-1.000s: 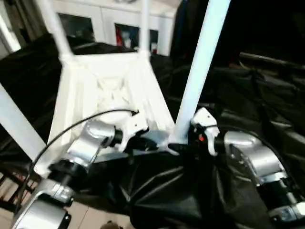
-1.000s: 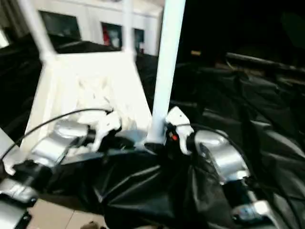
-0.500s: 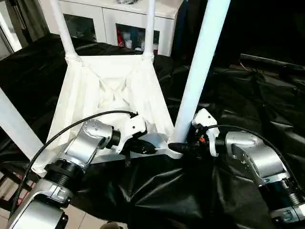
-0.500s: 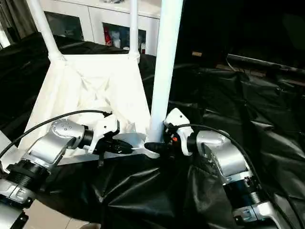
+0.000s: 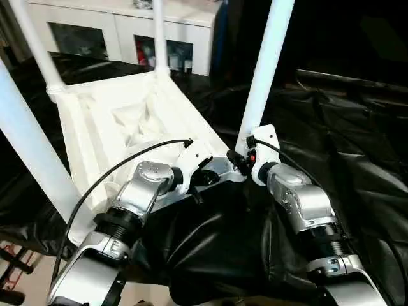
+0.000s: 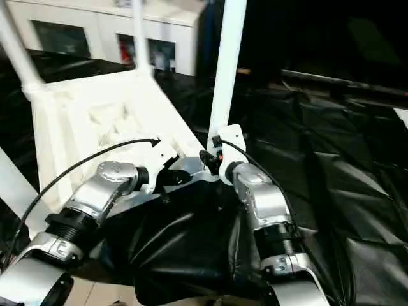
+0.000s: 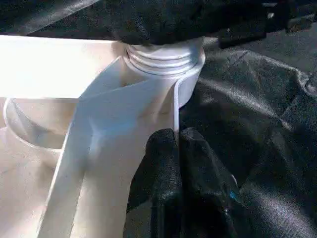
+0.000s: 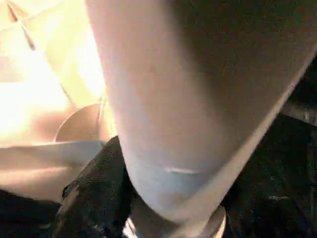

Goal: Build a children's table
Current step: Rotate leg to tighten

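- My right tool point(image 5: 244, 160) has closed in, pinching the near leg point(image 5: 264, 70) at its corner socket point(image 7: 163, 59).
- Left tool point(image 7: 178, 148), fingers pressed together, braces the table top point(image 5: 115, 121); seating looks nearly done.

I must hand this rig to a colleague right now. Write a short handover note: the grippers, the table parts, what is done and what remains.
Left gripper: shut on the rim of the table top, beside the near right corner socket.
Right gripper: around the base of the near right leg, at that socket.
Table top lies underside up on the black sheet. Three legs stand in the corners: far left leg, far right leg, near left leg.
Done: three legs placed.
Left: confirm the near right leg is fully seated, release, turn the table upright.
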Controlling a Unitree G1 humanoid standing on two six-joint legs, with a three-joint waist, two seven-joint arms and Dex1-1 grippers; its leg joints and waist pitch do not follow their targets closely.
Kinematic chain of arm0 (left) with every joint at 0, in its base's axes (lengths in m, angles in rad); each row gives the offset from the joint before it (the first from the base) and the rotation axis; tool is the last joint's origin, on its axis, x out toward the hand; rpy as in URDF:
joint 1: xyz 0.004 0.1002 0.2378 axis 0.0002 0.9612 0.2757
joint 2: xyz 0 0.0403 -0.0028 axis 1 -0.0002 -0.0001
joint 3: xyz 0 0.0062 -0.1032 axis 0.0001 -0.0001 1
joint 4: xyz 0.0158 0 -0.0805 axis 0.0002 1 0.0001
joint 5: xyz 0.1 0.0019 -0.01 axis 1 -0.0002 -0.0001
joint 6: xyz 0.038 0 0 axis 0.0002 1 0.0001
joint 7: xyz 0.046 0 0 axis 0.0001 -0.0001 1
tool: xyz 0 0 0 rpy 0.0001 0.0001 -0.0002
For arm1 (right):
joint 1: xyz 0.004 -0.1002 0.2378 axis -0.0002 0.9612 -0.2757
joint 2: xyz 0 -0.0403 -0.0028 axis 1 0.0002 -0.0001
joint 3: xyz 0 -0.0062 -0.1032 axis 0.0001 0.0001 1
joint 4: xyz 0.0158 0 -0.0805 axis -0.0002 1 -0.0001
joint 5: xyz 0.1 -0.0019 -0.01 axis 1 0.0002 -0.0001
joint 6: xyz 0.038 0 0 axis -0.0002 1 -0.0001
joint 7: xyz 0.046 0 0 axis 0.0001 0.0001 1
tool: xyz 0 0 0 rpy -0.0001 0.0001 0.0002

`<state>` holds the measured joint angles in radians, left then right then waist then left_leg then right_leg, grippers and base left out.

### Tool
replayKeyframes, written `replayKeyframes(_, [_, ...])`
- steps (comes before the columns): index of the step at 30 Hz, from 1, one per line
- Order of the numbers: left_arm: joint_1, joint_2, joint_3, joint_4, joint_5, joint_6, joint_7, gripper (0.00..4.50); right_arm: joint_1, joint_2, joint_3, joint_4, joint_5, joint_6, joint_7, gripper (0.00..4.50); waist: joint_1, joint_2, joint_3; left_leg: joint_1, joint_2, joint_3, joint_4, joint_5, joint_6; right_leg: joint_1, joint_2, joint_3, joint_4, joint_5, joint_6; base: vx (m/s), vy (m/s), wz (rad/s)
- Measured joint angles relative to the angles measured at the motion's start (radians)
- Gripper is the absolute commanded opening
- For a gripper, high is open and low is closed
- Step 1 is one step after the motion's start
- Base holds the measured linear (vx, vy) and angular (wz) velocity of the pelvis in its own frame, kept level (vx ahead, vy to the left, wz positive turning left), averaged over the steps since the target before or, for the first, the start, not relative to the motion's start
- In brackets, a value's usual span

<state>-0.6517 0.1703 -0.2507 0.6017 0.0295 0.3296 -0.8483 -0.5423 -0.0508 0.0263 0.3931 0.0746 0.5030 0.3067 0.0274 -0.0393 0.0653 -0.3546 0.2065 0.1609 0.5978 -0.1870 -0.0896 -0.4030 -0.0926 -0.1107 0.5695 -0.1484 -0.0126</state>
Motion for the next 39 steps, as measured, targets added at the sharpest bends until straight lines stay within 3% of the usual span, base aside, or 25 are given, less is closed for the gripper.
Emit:
replayKeyframes(5, [0.0,-0.001,-0.001,-0.001,0.0,-0.005,-0.016,0.0,0.0,-0.011,0.01,-0.001,-0.009,-0.006,0.026,3.25,0.001,0.0,0.0,0.002,0.0,0.002,0.0,0.0,0.0,-0.001,0.0,0.004,0.006,0.001,-0.001,0.0,0.0,0.0])
replayKeyframes(7, [0.011,0.015,-0.003,-0.018,-0.002,-0.011,-0.039,0.0,0.005,-0.051,0.05,-0.014,-0.012,-0.008,0.085,3.38,0.001,0.0,0.0,0.003,0.0,0.005,-0.002,0.0,0.0,-0.001,0.0,0.007,0.009,0.003,-0.001,0.0,0.0,0.0])
replayKeyframes(13, [0.06,0.095,-0.025,-0.11,-0.032,-0.032,-0.172,0.0,0.061,-0.208,0.145,-0.097,-0.004,-0.012,0.343,3.38,0.012,0.0,0.0,0.004,0.001,0.008,-0.012,0.0,0.0,-0.002,0.002,0.008,0.011,0.004,-0.002,0.009,-0.001,0.01])
replayKeyframes(20, [0.099,0.173,-0.037,-0.186,-0.056,-0.032,-0.318,0.0,0.104,-0.33,0.197,-0.176,0.035,-0.016,0.562,3.38,0.038,0.0,0.0,0.0,0.0,0.012,-0.01,-0.001,0.002,-0.01,0.001,0.014,0.016,0.003,-0.007,0.018,0.0,0.02])
replayKeyframes(22, [0.101,0.183,-0.04,-0.19,-0.057,-0.031,-0.343,0.0,0.11,-0.345,0.208,-0.182,0.038,-0.027,0.593,3.12,0.04,0.0,0.0,0.0,0.0,0.012,-0.008,-0.001,0.002,-0.01,0.001,0.016,0.017,0.003,-0.007,0.0,0.0,0.0])
replayKeyframes(33, [0.117,0.207,-0.051,-0.217,-0.068,-0.018,-0.372,0.0,0.136,-0.336,0.21,-0.218,0.049,-0.01,0.613,2.77,0.036,-0.001,0.0,0.001,0.001,0.011,-0.006,0.0,0.001,-0.01,0.001,0.017,0.026,-0.001,0.0,0.0,0.0,0.0])
replayKeyframes(37, [0.117,0.2,-0.031,-0.207,-0.063,0.001,-0.331,0.0,0.138,-0.268,0.189,-0.193,0.036,-0.006,0.52,2.76,0.027,-0.003,0.0,0.001,0.0,0.011,-0.006,0.0,0.0,-0.01,0.001,0.017,0.026,-0.001,0.0,0.0,0.0,0.0])
replayKeyframes(39, [0.1,0.159,-0.012,-0.17,-0.05,0.004,-0.255,0.0,0.122,-0.208,0.159,-0.15,0.023,-0.002,0.412,2.76,0.022,-0.004,-0.001,0.001,0.0,0.011,-0.005,0.0,0.0,-0.009,0.001,0.017,0.025,-0.001,0.0,0.0,0.0,0.0])
